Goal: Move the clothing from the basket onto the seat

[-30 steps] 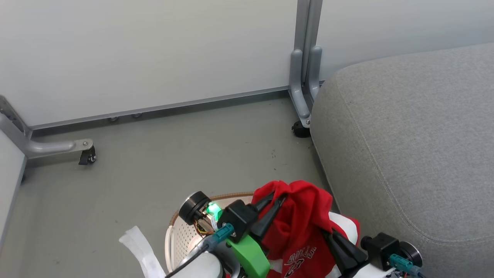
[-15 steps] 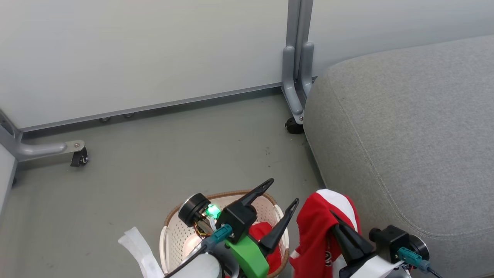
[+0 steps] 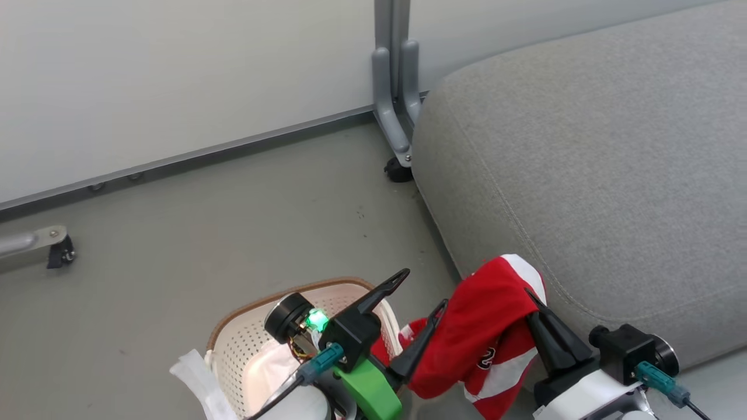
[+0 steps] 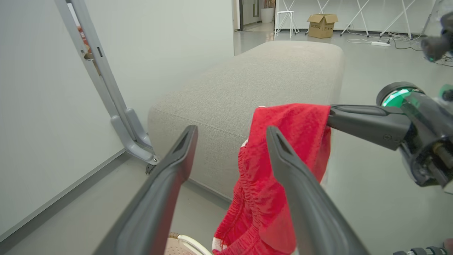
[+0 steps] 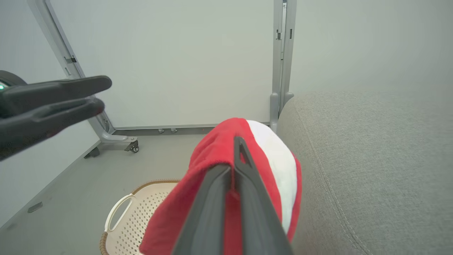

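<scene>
Red clothing (image 3: 484,332) is gripped in the closed right pincer (image 3: 531,294), hung between the basket (image 3: 245,350) and the seat's (image 3: 583,175) front-left corner. The left pincer (image 3: 425,287) is spread open, empty. Transfer is judged under way: a lift over the seat edge is needed next.

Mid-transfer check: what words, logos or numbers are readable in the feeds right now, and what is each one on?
Red soft-fabric garment with white stripe, gripped by the right pincer: a black-and-white number "2" shows in a fold, the rest of the print hidden.
Brown cardboard box on the floor in the background: faint print on its side, too small to read.
No legible text elsewhere.
</scene>
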`<state>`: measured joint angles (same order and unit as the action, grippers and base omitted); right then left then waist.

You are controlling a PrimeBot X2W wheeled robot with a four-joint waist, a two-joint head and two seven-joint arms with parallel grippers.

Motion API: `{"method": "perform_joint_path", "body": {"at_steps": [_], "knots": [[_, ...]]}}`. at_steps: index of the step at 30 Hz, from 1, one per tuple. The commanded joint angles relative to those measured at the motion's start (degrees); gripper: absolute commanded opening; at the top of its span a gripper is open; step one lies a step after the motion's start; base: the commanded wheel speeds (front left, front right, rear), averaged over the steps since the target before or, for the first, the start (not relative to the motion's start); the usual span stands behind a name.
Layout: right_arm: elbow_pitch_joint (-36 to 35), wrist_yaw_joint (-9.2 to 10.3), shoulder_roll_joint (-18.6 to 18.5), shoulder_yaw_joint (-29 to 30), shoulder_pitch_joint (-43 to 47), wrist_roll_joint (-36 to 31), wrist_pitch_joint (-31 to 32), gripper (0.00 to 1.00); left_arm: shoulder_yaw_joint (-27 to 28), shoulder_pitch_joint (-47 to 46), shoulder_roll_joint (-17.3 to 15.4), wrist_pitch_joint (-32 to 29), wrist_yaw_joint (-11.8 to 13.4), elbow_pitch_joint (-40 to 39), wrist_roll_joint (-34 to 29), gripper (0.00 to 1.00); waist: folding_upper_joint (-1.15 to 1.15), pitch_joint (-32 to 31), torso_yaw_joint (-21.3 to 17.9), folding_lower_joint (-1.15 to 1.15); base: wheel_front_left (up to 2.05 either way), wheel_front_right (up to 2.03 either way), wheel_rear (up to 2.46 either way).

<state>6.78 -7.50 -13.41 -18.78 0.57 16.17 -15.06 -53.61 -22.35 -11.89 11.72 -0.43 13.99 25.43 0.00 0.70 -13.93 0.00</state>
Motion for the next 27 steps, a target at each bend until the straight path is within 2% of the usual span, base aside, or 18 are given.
{"method": "perform_joint_path", "body": {"at_steps": [1, 9, 16, 24, 27], "knots": [[-0.80, 0.02, -0.16, 0.47, 0.21, -0.43, -0.19, 0.00, 0.22, -0.58, -0.26, 0.41, 0.26, -0.03, -0.34, 1.00, 0.00, 3.33, -4.15, 0.00, 0.00, 0.00, 0.00], [-3.74, 0.02, 0.83, 3.22, -0.76, -0.95, -0.19, 0.00, -0.83, -3.44, 0.33, 0.68, -2.08, 0.74, -0.40, 1.00, 0.00, 8.42, -10.97, 0.00, 0.00, 0.00, 0.00], [-4.99, 0.02, 1.80, 6.49, -2.85, -0.17, -0.18, 0.00, -1.86, -5.82, 1.21, 1.18, -3.15, 3.30, -1.56, 1.00, 0.00, 11.61, -14.37, 0.00, 0.00, 0.00, 0.00], [-6.96, 0.02, -0.38, 14.04, -16.15, 1.74, -0.18, 0.00, -2.95, -7.69, 2.89, 2.41, -3.61, 5.72, -3.15, 1.00, 0.00, 17.13, -13.21, 0.00, 0.00, 0.00, 0.00], [-6.36, 0.02, -3.72, 18.33, -25.43, 3.68, -0.18, 0.00, -3.81, -9.29, 3.26, 2.59, -4.11, 6.60, -3.81, 1.00, 0.00, 21.11, -10.89, 0.00, 0.00, 0.00, 0.00]]}}
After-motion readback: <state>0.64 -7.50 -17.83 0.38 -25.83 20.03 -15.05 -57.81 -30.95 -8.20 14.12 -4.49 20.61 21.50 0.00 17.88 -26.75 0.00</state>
